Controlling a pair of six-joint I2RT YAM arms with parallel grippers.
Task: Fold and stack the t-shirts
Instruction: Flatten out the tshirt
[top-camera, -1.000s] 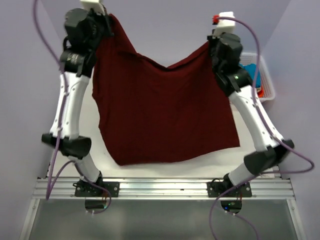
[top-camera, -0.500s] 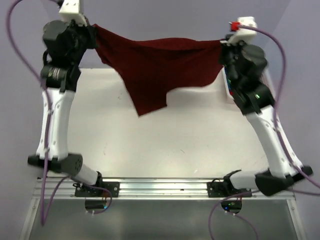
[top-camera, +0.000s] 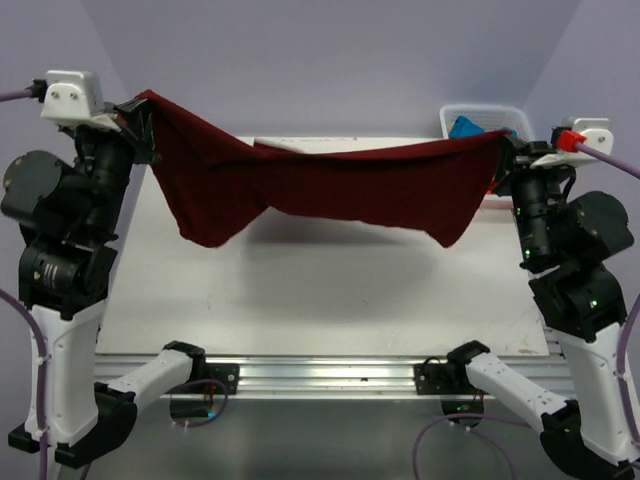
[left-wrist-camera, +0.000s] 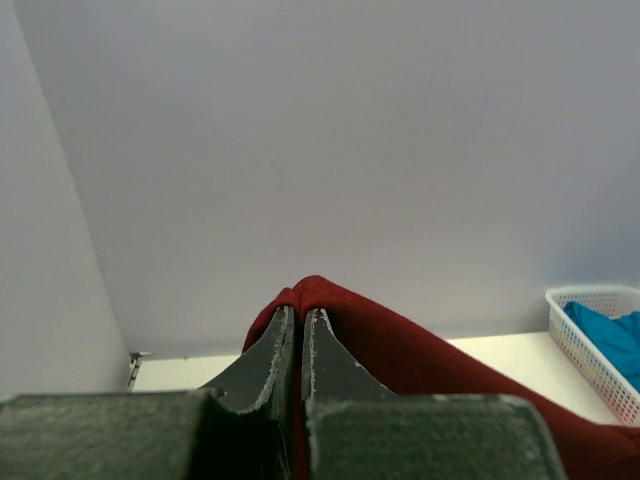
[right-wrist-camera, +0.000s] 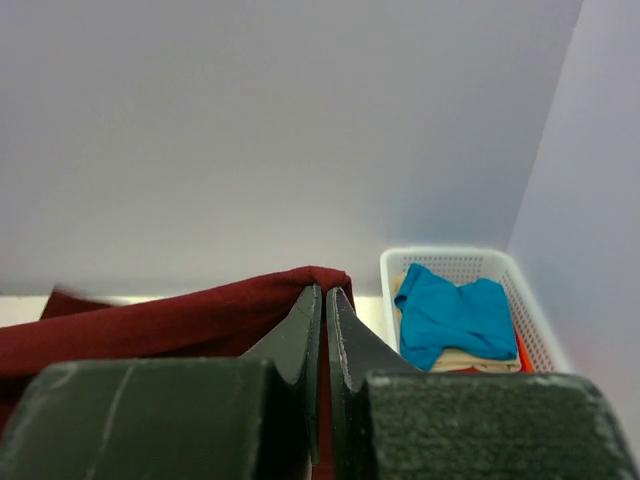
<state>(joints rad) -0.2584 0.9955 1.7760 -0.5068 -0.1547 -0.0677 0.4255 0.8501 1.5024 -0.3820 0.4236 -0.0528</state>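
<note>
The dark maroon t-shirt (top-camera: 330, 190) hangs stretched in the air between my two grippers, above the white table (top-camera: 330, 290). My left gripper (top-camera: 138, 108) is shut on its left corner; the cloth bulges over the fingertips in the left wrist view (left-wrist-camera: 310, 295). My right gripper (top-camera: 505, 150) is shut on its right corner, which also shows in the right wrist view (right-wrist-camera: 300, 290). A bright blue t-shirt (right-wrist-camera: 450, 315) lies on top of a cream one (right-wrist-camera: 470, 360) and an orange-red one (right-wrist-camera: 521, 350) in the basket.
The white slatted basket (top-camera: 480, 110) stands at the table's far right corner, just behind my right gripper; it also shows in the right wrist view (right-wrist-camera: 440, 258). Lilac walls close in the back and both sides.
Both arms have swung outward and up, pulling the maroon shirt from a hanging drape into a taut horizontal band over the table.
</note>
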